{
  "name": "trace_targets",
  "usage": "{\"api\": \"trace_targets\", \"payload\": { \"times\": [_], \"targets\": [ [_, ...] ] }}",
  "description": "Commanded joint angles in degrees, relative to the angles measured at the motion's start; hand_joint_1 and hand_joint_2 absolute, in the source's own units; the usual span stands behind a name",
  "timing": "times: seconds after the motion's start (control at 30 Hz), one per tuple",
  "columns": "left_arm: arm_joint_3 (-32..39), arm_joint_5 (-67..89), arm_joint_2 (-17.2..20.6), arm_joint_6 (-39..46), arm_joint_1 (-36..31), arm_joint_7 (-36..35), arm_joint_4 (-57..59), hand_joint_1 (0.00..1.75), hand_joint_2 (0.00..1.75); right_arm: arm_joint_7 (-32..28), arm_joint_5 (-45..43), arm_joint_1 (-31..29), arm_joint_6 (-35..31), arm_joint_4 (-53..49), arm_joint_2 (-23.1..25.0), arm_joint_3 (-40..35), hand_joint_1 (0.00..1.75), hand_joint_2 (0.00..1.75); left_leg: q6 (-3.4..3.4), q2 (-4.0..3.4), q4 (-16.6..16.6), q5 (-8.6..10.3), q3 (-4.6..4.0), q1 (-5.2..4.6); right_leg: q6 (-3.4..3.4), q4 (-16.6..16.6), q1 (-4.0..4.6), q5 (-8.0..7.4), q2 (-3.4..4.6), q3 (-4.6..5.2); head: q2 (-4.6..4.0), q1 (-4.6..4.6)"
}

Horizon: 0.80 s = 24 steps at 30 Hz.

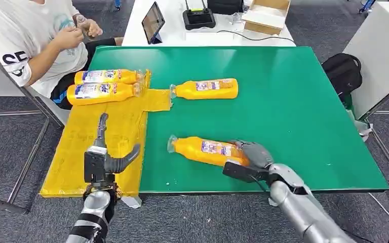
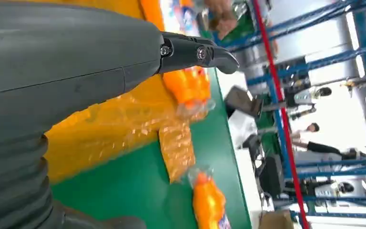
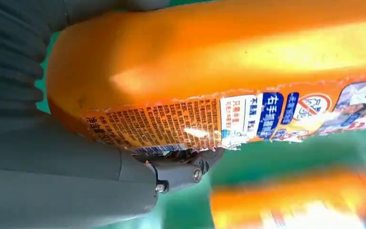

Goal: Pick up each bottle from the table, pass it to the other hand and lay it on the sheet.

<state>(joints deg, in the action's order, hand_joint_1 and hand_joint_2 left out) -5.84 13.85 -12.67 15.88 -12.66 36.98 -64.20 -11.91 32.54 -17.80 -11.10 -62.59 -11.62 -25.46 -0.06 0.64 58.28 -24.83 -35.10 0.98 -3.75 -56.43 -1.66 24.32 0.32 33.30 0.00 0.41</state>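
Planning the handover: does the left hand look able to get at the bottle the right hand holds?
Probably yes: the left hand hovers open over the yellow sheet, with bare green table between it and the bottle.

A white desk [image 1: 147, 36] stands behind the green table [image 1: 294, 111]. On it are a tablet [image 1: 153, 21], a black device [image 1: 198, 19] and a cardboard box [image 1: 266, 14]. A seated person [image 1: 28, 40] is left of the desk, holding something small, perhaps a cap. A black backpack [image 1: 342, 71] lies right of the desk.

Silver arms — grey ribbed covers (dark fingers [image 1: 101, 126]).
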Motion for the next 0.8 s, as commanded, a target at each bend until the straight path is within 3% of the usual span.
{"api": "trace_targets", "payload": {
  "times": [0.03,0.13,0.2,0.33,0.5,0.8],
  "targets": [
    [-1.38,-7.85,-1.76,-8.07,0.23,-3.5,-0.05,0.0,1.75,-11.73,-4.99,12.29,-20.86,-26.59,17.26,18.39,1.75,1.75,-0.03,-0.23,0.0,-0.12,0.01,0.02,0.22,-0.08,0.07,0.09,0.15,0.18,0.0,-0.22],
    [-2.54,-11.25,-1.76,-11.16,0.1,-5.23,-0.32,0.0,1.75,-14.91,-7.39,12.4,-23.09,-25.31,18.26,20.02,1.75,1.75,0.03,0.2,-0.01,0.0,-0.12,0.06,0.15,-0.01,0.09,0.13,-0.26,0.18,0.0,-0.09],
    [-4.3,-9.49,-1.35,-9.35,-0.41,-5.81,-0.23,0.0,1.75,-20.48,-9.86,12.39,-25.6,-24.24,19.17,21.41,1.75,1.75,0.08,0.16,0.0,-0.08,-0.03,0.08,0.22,0.01,0.11,0.14,-0.24,0.07,0.0,-0.15],
    [-5.56,-10.76,-1.37,-11.12,-0.92,-6.69,-0.25,0.0,1.75,-21.74,-10.3,12.43,-25.18,-23.03,19.06,21.53,1.75,1.75,0.04,0.17,0.0,-0.02,-0.13,0.09,0.22,0.02,0.06,0.09,-0.32,0.17,0.0,-0.13],
    [-8.64,-21.25,-0.18,-24.79,0.56,-8.15,-4.58,0.0,1.75,-23.1,-11.31,11.73,-16.88,-13.55,18.94,20.15,1.75,1.75,0.05,0.04,-0.04,-0.06,0.05,0.05,0.26,0.08,0.08,0.08,-0.25,0.03,0.0,-0.13],
    [-11.59,-22.71,0.3,-30.39,1.62,-6.55,-8.53,0.0,1.75,-23.48,-11.31,10.6,-11.8,-7.25,20.8,15.86,1.75,1.75,0.01,-0.09,-0.05,-0.04,-0.09,0.03,0.15,0.05,0.04,0.02,-0.08,0.19,0.0,-0.13]
  ]
}}
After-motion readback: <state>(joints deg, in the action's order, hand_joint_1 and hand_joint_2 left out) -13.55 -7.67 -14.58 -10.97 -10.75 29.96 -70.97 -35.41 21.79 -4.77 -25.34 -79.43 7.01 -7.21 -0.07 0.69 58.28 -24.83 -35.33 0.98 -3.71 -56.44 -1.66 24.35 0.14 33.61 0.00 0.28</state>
